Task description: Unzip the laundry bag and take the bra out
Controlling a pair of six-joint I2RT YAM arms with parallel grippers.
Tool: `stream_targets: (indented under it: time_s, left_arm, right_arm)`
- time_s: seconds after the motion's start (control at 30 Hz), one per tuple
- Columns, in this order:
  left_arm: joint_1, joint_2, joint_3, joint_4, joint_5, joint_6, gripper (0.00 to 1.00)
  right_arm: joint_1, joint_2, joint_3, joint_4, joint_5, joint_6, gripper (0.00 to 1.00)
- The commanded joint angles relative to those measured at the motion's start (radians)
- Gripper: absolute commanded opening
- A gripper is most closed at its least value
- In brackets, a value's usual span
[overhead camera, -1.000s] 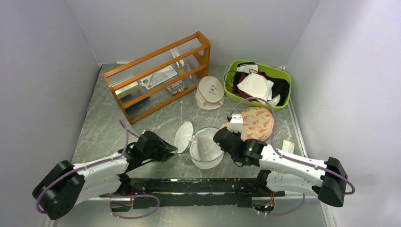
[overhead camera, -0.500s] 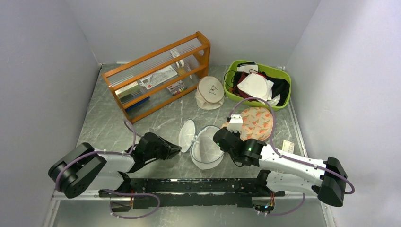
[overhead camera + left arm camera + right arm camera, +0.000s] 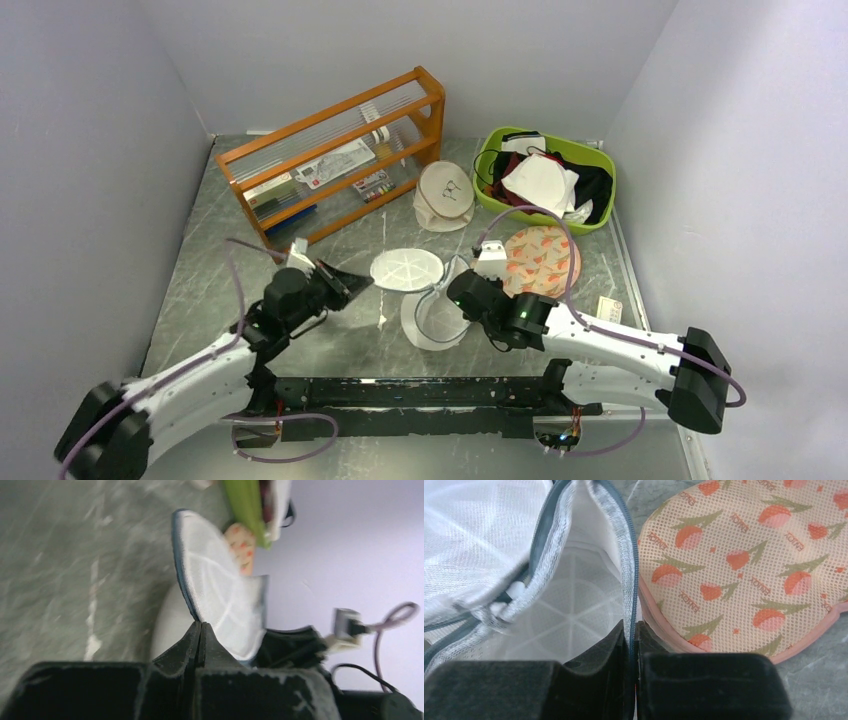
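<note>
Since the earlier frame the left arm has swung forward and away from the near edge, and the round lid of the laundry bag has gone from standing on edge beside the bag to lying spread almost flat, just left of and behind the bag's open mouth. The left gripper has its fingers clenched on the lid's near-left edge. In the left wrist view the two black fingers meet tip to tip at the left gripper, with the dark-edged white mesh lid fanning out from between them.

The laundry bag sits on the grey marbled surface near the middle, between the two arms, unzipped and gaping upward. The right gripper is at the bag's right rim. The right wrist view shows the right gripper with its fingers pinched on the grey zip edge, and what shows of the bag inside is white mesh.

Just right of the bag, touching its rim, lies the peach pad with orange prints. Behind it stands the green basket heaped with white, black and dark red clothes; I cannot tell whether the bra is among them. The cream round pouch and the wooden rack stand further back
</note>
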Motion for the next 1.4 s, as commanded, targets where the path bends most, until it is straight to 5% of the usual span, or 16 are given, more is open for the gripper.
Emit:
stream_targets:
  time_s: [0.0,0.33,0.87,1.13,1.37]
  left_arm:
    - [0.010,-0.230,0.214,-0.435,-0.203,0.336,0.07]
    - [0.010,-0.302,0.545,-0.784,-0.341,0.817,0.07]
    - [0.008,-0.186,0.673,-0.766,-0.029,1.378,0.07]
    - [0.004,-0.215,0.586,-0.678,0.096,1.448,0.07]
    - [-0.072,-0.171,0.618,-0.717,0.095,1.503,0.07]
  right_arm:
    - [-0.002,0.012,0.014,0.074,-0.025,-0.046,0.09]
    - [-0.023,0.135,0.114,0.304,-0.134,-0.210,0.11]
    - [-0.203,0.243,0.139,0.459,-0.439,-0.262,0.14]
    - [-0.208,0.100,0.092,0.388,-0.431,-0.307,0.59]
    - [-0.210,-0.059,0.163,0.252,-0.338,-0.330,0.71]
